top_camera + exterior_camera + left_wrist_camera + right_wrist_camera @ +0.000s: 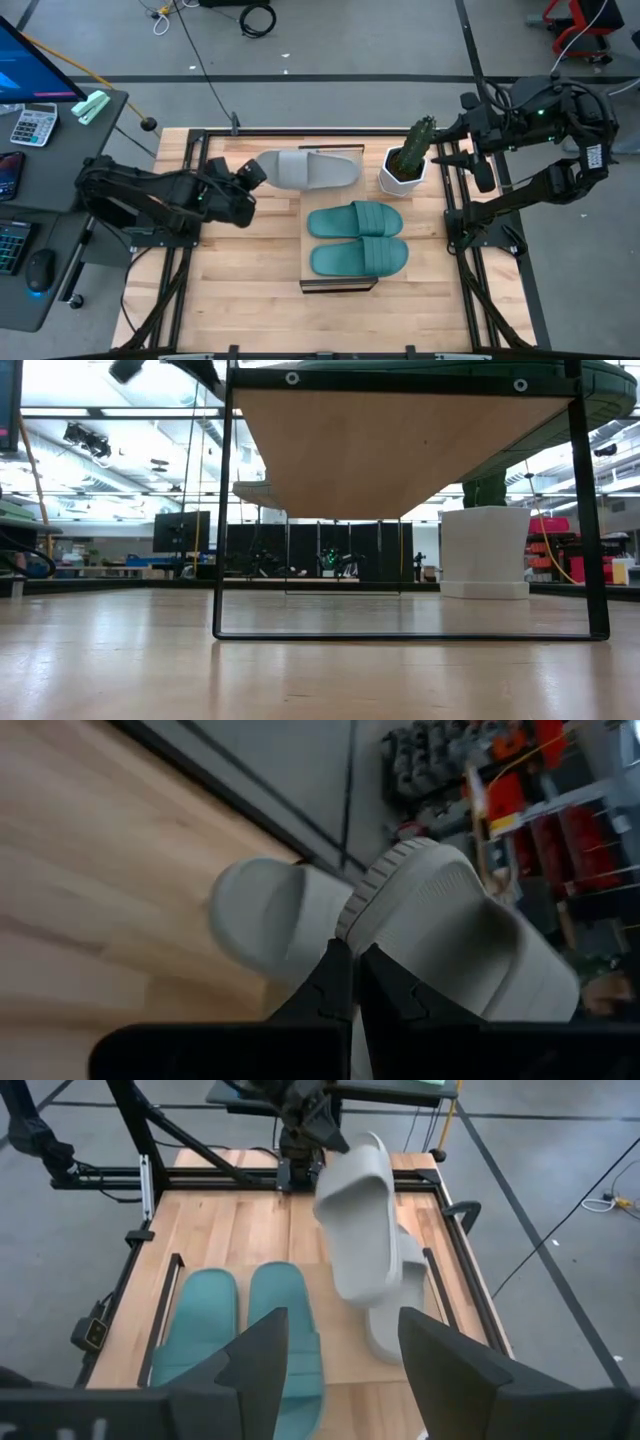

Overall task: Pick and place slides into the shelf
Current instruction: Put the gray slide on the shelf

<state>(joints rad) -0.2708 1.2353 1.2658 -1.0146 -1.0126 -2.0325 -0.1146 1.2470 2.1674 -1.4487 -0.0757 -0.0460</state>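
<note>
left gripper (252,174) is pinching one grey slide (362,1220) by its rim, holding it above the other on the shelf (338,287); next it needs carrying over; right gripper (342,1342) spread, waiting.

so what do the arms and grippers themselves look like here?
Both arms are black, jointed, with cabling running along the links. The left gripper has two slim black fingers tapering to narrow tips. The right gripper has two broad, dark, wedge-shaped fingers. The right arm carries a small green indicator light and a white label near its elbow.
</note>
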